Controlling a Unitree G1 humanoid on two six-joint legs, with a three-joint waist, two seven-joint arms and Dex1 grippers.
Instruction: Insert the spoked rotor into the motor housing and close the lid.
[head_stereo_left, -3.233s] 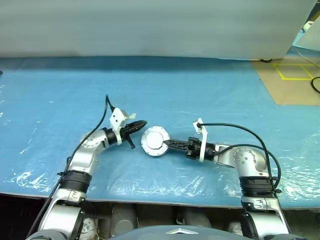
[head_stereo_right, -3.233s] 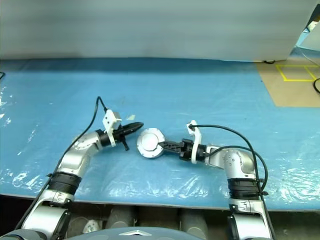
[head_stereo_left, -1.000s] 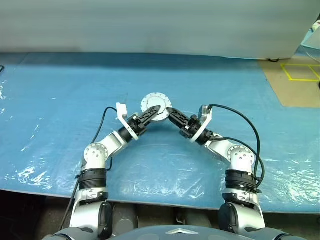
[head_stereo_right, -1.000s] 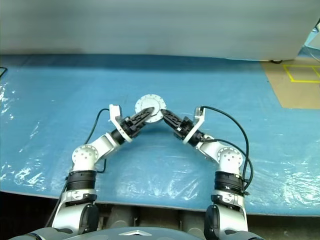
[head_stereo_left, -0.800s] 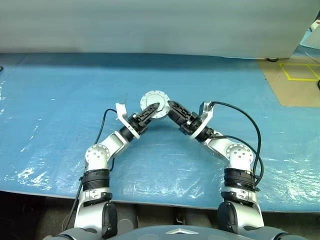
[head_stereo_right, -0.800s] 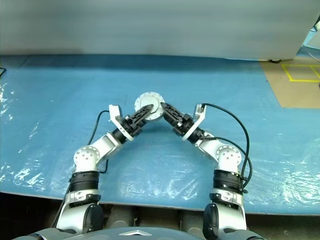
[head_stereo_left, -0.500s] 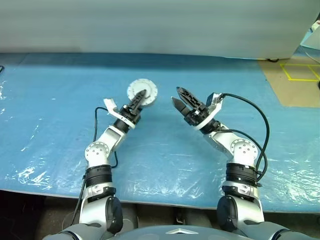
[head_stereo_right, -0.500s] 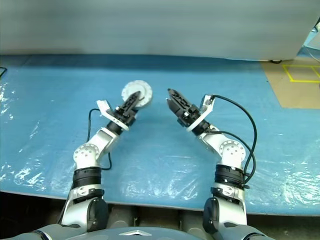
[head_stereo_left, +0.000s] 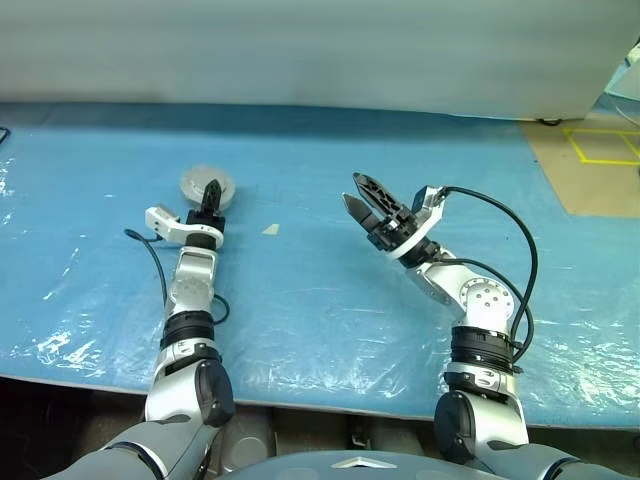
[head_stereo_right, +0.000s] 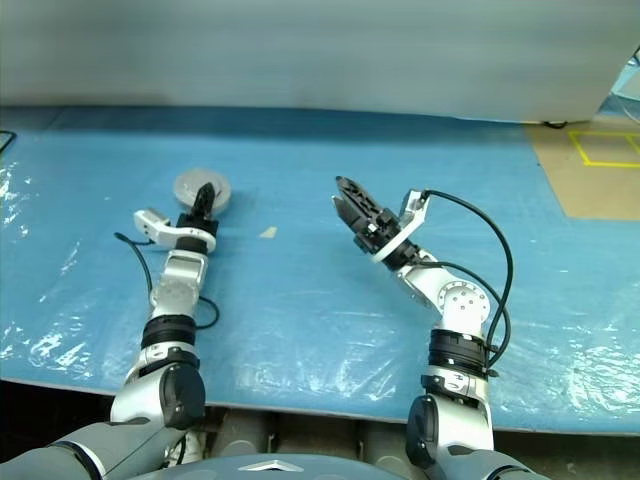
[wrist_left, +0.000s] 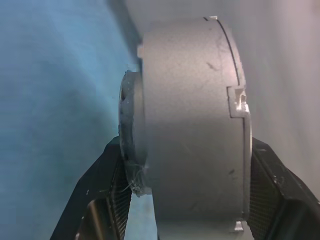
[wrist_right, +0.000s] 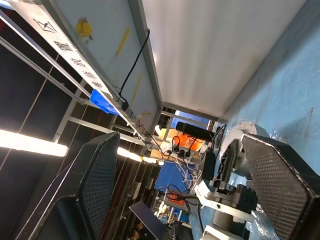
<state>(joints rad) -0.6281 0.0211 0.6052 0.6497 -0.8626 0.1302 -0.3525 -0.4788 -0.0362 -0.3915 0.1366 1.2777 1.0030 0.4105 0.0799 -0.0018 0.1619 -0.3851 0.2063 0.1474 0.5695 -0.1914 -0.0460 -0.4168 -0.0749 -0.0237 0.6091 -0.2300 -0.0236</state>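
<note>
My left gripper (head_stereo_left: 211, 195) is shut on a round silver motor housing (head_stereo_left: 205, 183), held out at the far left over the blue table. In the left wrist view the motor housing (wrist_left: 190, 100) is edge-on, a thick grey drum clamped between both black fingers (wrist_left: 107, 192), with a seam near one face. I cannot tell the lid apart from the housing. The spoked rotor is hidden. My right gripper (head_stereo_left: 353, 192) is raised over the middle of the table, open, with nothing between its fingers (wrist_right: 280, 195).
Blue plastic sheeting covers the table (head_stereo_left: 330, 300). A small pale scrap (head_stereo_left: 271, 229) lies between the two arms. A grey wall stands behind the table. Brown floor with yellow tape (head_stereo_left: 595, 150) shows at the back right.
My right gripper has opened and let go of the housing, staying raised. The left arm has swung far to the left, carrying the housing away from the middle.
</note>
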